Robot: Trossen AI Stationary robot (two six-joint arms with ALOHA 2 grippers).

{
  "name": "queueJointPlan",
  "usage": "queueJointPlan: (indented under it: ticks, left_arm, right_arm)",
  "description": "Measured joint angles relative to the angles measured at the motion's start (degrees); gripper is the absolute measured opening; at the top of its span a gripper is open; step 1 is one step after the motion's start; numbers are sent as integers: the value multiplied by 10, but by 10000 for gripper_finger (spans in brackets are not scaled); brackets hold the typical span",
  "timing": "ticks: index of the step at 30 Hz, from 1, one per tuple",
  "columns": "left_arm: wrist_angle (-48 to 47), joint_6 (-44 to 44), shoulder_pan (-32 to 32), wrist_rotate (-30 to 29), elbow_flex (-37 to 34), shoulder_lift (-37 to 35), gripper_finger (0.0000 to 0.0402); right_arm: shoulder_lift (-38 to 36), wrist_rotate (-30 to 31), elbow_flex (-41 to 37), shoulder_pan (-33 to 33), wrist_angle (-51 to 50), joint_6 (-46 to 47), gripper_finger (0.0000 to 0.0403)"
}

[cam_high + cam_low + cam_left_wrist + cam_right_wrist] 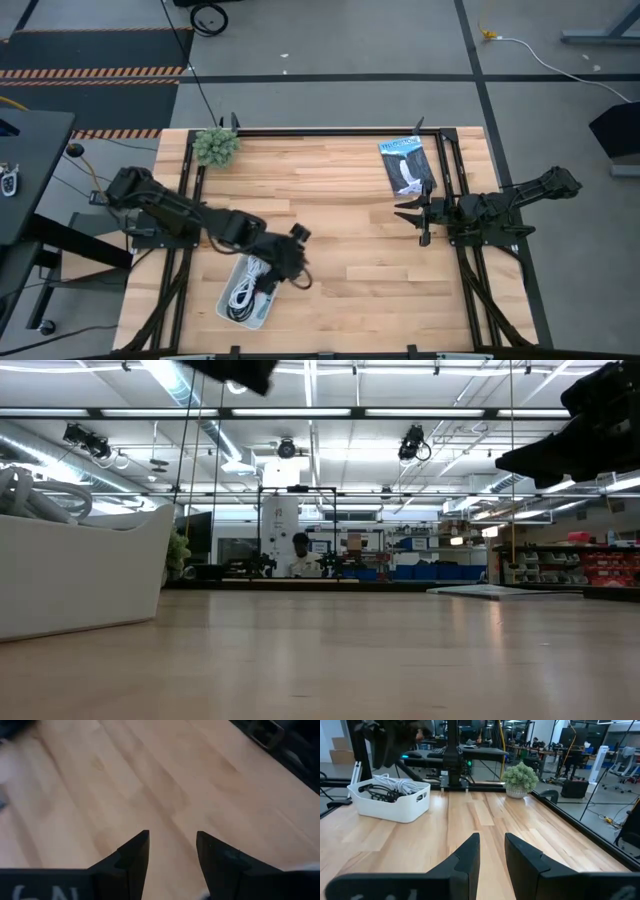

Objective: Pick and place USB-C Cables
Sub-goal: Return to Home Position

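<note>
The USB-C cables lie coiled inside the white tray near the table's near-left part; white and black coils show there, also in the right wrist view. My left gripper hovers just right of the tray, above bare wood, open and empty. My right gripper waits at the table's right side, near the retail packet, its fingers slightly apart and empty. In the low view the tray stands at the left with cable loops above its rim.
A flat black-and-blue retail packet lies at the far right of the table. A small green plant stands at the far-left corner. Bare wood spreads across the table's middle. Black frame rails run along the table edges.
</note>
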Motion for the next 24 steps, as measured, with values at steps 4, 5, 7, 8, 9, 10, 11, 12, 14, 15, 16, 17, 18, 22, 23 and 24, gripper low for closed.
queueJointPlan:
  ticks: [4, 5, 7, 8, 9, 10, 11, 12, 14, 15, 16, 17, 18, 22, 23, 24]
  left_arm:
    - [12, -23, -37, -2, -66, -61, 171]
    - [21, -29, -49, -7, -83, -80, 171]
    - [22, -44, -76, -31, -117, -121, 171]
    - [22, -53, -92, -46, -134, -145, 171]
    - [26, -63, -106, -56, -149, -170, 171]
    - [29, -73, -121, -62, -165, -196, 171]
    - [32, -81, -137, -66, -180, -223, 171]
    - [37, -93, -151, -70, -195, -248, 171]
    - [45, -119, -178, -77, -219, -298, 171]
    - [44, -132, -191, -79, -229, -321, 171]
    - [44, -143, -204, -80, -238, -344, 171]
    - [45, -153, -217, -81, -247, -367, 171]
    - [45, -161, -231, -81, -255, -388, 171]
    - [47, -179, -283, -81, -288, -467, 171]
    - [47, -179, -294, -83, -295, -485, 171]
    - [47, -180, -304, -90, -301, -503, 171]
  right_arm:
    - [0, 0, 0, 0, 1, 0, 96]
    - [0, 0, 0, 0, 3, 0, 96]
    - [0, 0, 0, 0, 4, 0, 96]
    - [0, 0, 0, 0, 4, 0, 96]
    - [0, 0, 0, 0, 5, 0, 96]
    - [0, 0, 0, 0, 5, 0, 96]
    - [0, 0, 0, 0, 5, 0, 96]
    - [0, 0, 0, 0, 5, 0, 96]
    - [0, 0, 0, 0, 10, 0, 96]
    - [0, 0, 0, 0, 11, 0, 96]
    - [0, 0, 0, 0, 11, 0, 96]
    - [0, 0, 0, 0, 15, 0, 96]
    - [0, 0, 0, 0, 18, 0, 96]
    - [0, 0, 0, 0, 18, 0, 96]
    - [0, 0, 0, 0, 18, 0, 96]
    - [0, 0, 0, 0, 18, 0, 96]
